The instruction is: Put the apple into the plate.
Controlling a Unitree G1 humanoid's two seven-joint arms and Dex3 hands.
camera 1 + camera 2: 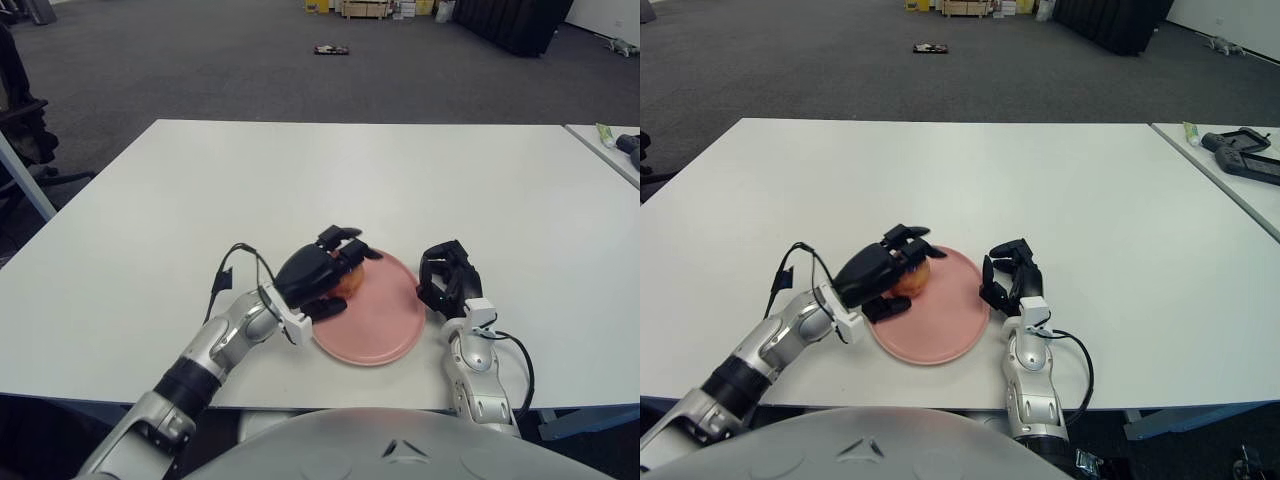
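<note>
Here, in the left eye view, the pink plate (375, 315) lies on the white counter (330, 180) close to its near edge, about midway along it. The apple (349, 281) rests on the plate's left part, mostly hidden under the left hand (318, 277), with only a strip of orange skin showing. The left hand reaches in from the near left; its fingers (345, 238) are spread loosely over the top of the fruit and the thumb lies low on the near side, so the hold looks released, though the palm hides whether any finger touches the apple. The right hand (447, 277) stands just beside the plate's right rim, forearm upright from the near edge, fingers curled inward around nothing.

From the right eye view the same layout holds. The apple (910, 279) shows a little more, sitting inside the plate (940, 320) near its left rim, with the left hand (877, 271) arched above it. The right hand (1010, 278) sits clenched just beside the plate's right rim. On the neighbouring counter at the far right lies a dark controller-like device (1240, 152).
</note>
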